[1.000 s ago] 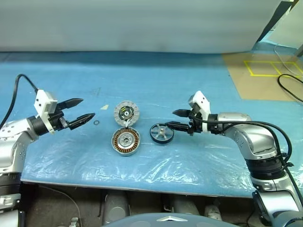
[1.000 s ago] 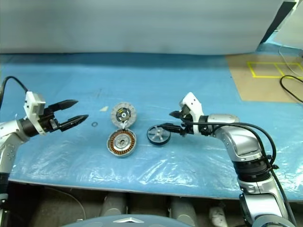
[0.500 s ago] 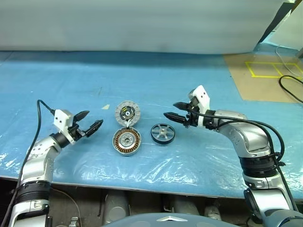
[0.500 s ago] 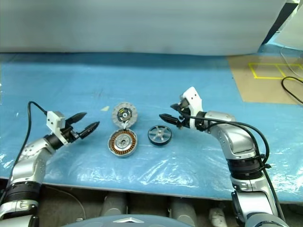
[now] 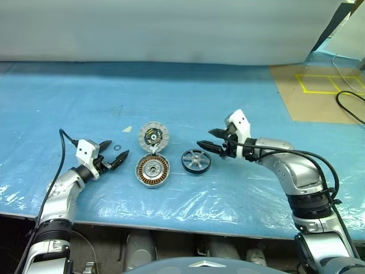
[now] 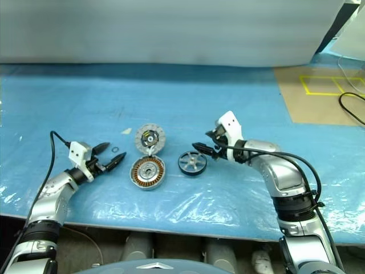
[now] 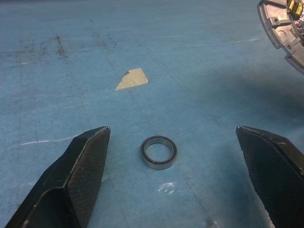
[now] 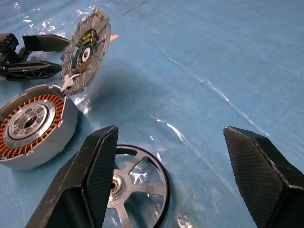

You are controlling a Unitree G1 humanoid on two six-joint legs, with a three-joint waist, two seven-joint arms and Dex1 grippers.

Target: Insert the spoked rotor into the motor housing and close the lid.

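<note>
A: Which step is in hand?

B: Picking up the spoked rotor (image 5: 195, 161), I'd judge. It lies flat on the blue table cover (image 5: 228, 103), just below and ahead of the right gripper (image 5: 206, 142), whose 2 fingers stand apart and hold nothing. Next, that gripper needs to drop onto the rim and close.

A: And the target?

B: The motor housing (image 5: 152, 171) sits left of the rotor, between the 2 grippers, with the lid (image 5: 153, 136) hinged open behind it.

A: The left gripper (image 5: 113, 154)?

B: Spread wide, empty. Its wrist view shows a small metal ring (image 7: 158, 152) lying between its fingers; from the head it is barely a speck, possibly a bearing.

A: The right wrist view?

B: The copper windings, close up.
</note>
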